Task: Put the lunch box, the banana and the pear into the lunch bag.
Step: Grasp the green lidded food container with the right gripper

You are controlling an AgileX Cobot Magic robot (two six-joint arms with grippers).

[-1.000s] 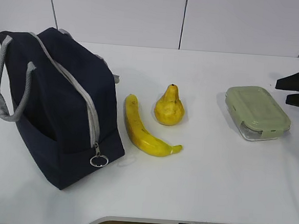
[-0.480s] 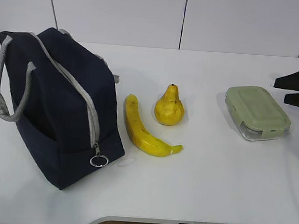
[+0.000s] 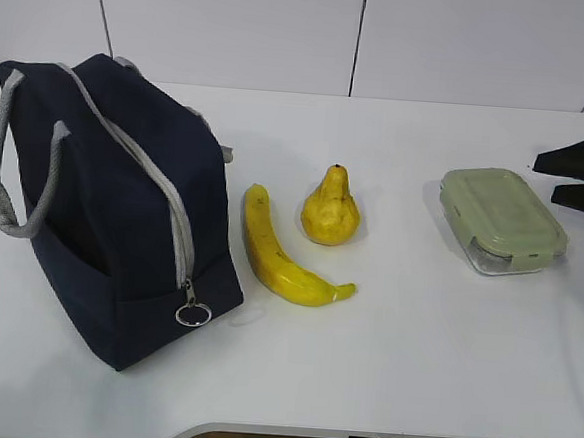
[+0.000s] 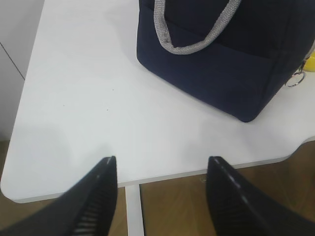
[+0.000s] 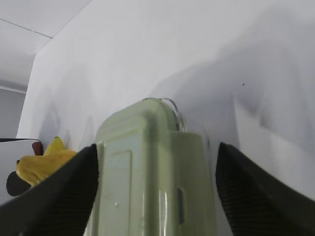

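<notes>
Your right hand (image 3: 578, 183) is open wide, just beside the lunch box (image 3: 502, 220) on the counter (image 3: 413, 358). Your left hand (image 4: 160, 196) is partly open, near the zipped lunch bag (image 3: 112, 216). The banana (image 3: 282, 253) and pear (image 3: 331, 210) lie between bag and box.

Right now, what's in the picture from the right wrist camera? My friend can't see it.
A small clear box with a pale green lid fills the middle, sitting on a white table between the two open black fingers of the right gripper. At the far left, a yellow pear peeks in.
</notes>
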